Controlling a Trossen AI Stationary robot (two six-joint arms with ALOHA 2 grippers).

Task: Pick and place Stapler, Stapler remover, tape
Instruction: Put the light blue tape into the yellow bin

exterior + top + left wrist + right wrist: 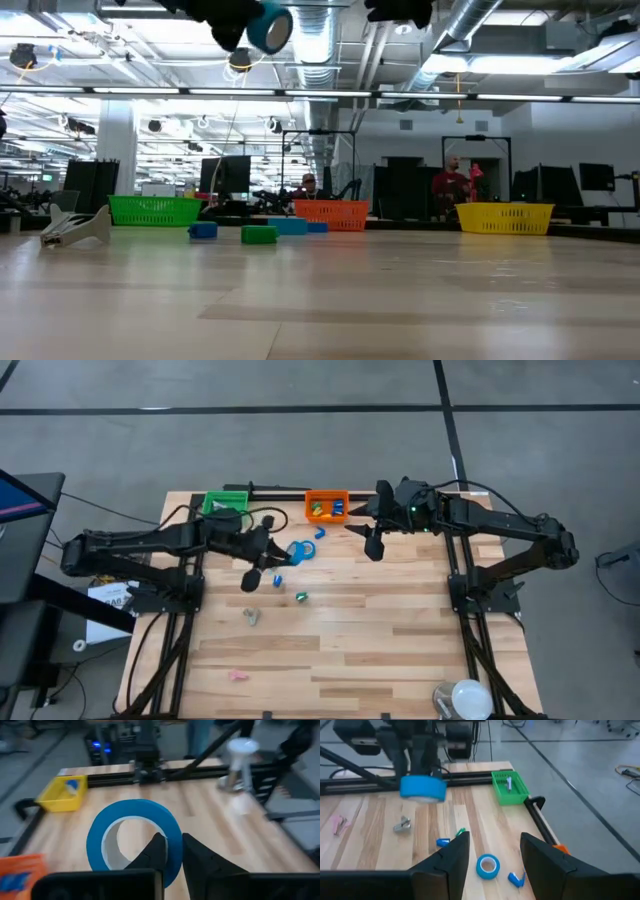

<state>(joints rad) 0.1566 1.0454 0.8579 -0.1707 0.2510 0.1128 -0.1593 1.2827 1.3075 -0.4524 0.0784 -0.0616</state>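
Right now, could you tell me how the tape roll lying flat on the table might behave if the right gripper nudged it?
Lying flat, the tape roll would probably slide rather than roll. Its ring shape suggests it is light. Tipped on edge, it would likely roll towards the loose items nearby.

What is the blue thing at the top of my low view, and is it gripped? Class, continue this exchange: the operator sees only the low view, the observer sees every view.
Observer: It is a tape roll. The left wrist view shows the left gripper shut on its rim, holding it clear of the table.
Operator: And the right gripper?
Observer: The right gripper is open and empty. A second tape roll lies flat on the table ahead of it.
Operator: Is the yellow bin empty?
Observer: No. The left wrist view shows a blue item inside the yellow bin.
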